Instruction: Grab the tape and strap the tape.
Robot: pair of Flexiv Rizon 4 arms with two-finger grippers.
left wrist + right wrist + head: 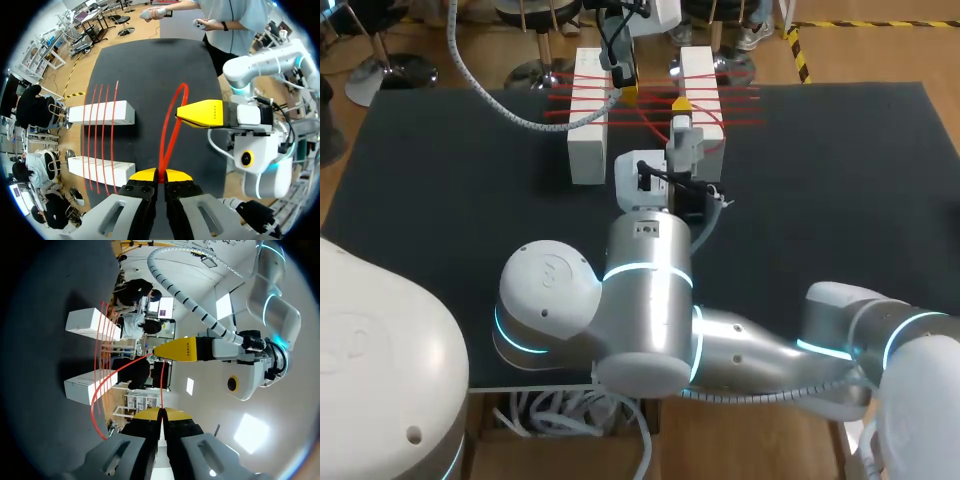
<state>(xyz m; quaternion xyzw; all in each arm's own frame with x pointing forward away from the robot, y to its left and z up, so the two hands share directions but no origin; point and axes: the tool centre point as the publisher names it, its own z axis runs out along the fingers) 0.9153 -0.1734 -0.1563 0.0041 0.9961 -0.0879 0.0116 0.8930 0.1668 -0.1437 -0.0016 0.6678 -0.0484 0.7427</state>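
Right arm: its silver elbow [650,320] filled the foreground of the head view, and the arm reached forward over the dark bench [450,170] towards two white blocks [588,140].
Right gripper [161,413]: its yellow tips were pressed together on the red tape [163,155], which rose from between them.
Left gripper [160,175]: it was clamped on the same tape, with no gap showing between its tips.
Tape position: a slack red loop hung between the two grippers, which sat close together over the bare bench on the robot's side of the blocks.
Laid strands [735,100]: several red runs already lay side by side across both blocks.
Step in hand: this was probably drawing the loop out into the next run across the blocks.
Doing it well: both clamps would need to hold firm while the grippers drew apart evenly. The slack should go out before the tape came down on the blocks, and the new run should lie parallel to the laid ones without crossing them.
Risk: a loose loop could snag a laid strand, and an uneven pull could drag a block.
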